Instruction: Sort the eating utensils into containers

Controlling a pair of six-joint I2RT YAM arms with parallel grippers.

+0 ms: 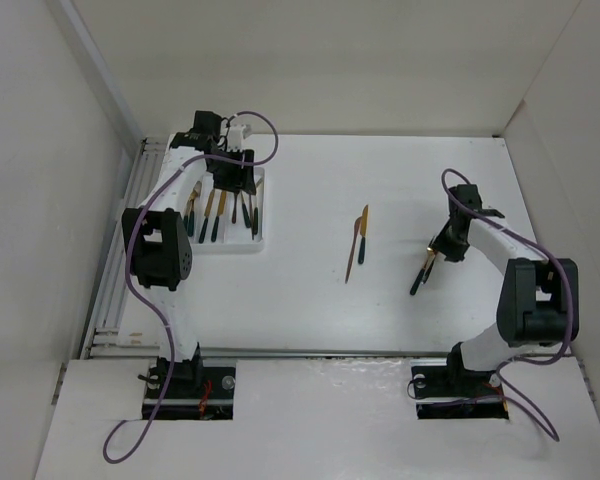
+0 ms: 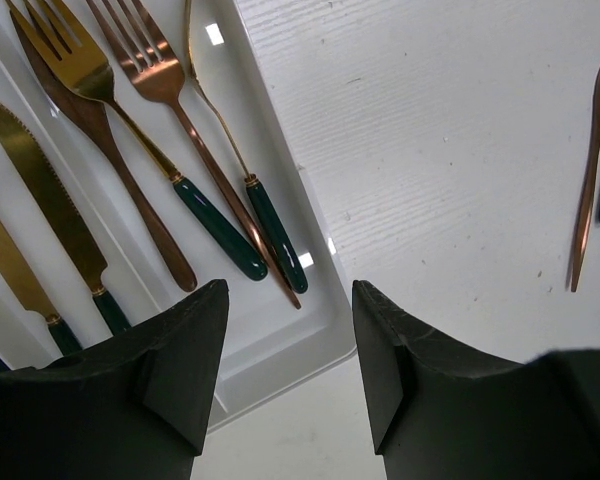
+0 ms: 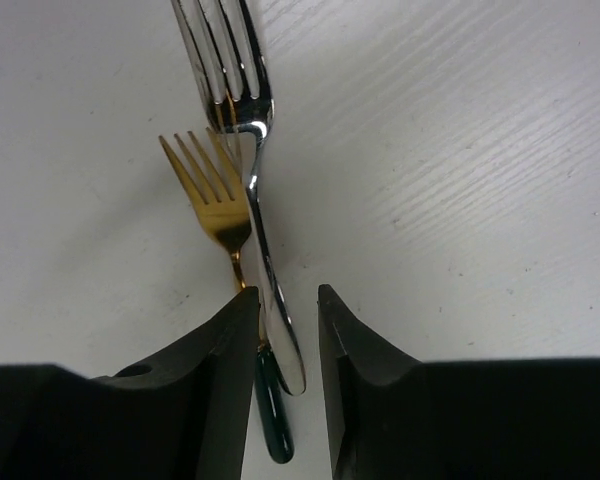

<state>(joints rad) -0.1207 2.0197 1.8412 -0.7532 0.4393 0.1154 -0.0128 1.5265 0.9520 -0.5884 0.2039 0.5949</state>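
The white tray [image 1: 232, 246] at the left holds several gold and copper forks [image 2: 100, 75] and knives [image 2: 42, 185] with dark green handles, lying in its long compartments [image 2: 280, 345]. My left gripper [image 2: 290, 290] hangs open above the tray's end [image 1: 232, 178], with nothing between its fingers. At the right, a silver fork [image 3: 252, 150] lies across a gold fork [image 3: 215, 190] that has a green handle. My right gripper [image 3: 287, 293] is low over them [image 1: 438, 248]. Its jaws straddle the silver handle's end, and a gap shows on the right side.
Two more utensils lie on the table's middle: a green-handled one [image 1: 362, 240] and a copper knife [image 1: 352, 256], which also shows in the left wrist view [image 2: 585, 200]. White walls enclose the table. A rail runs along the left edge [image 1: 120, 260].
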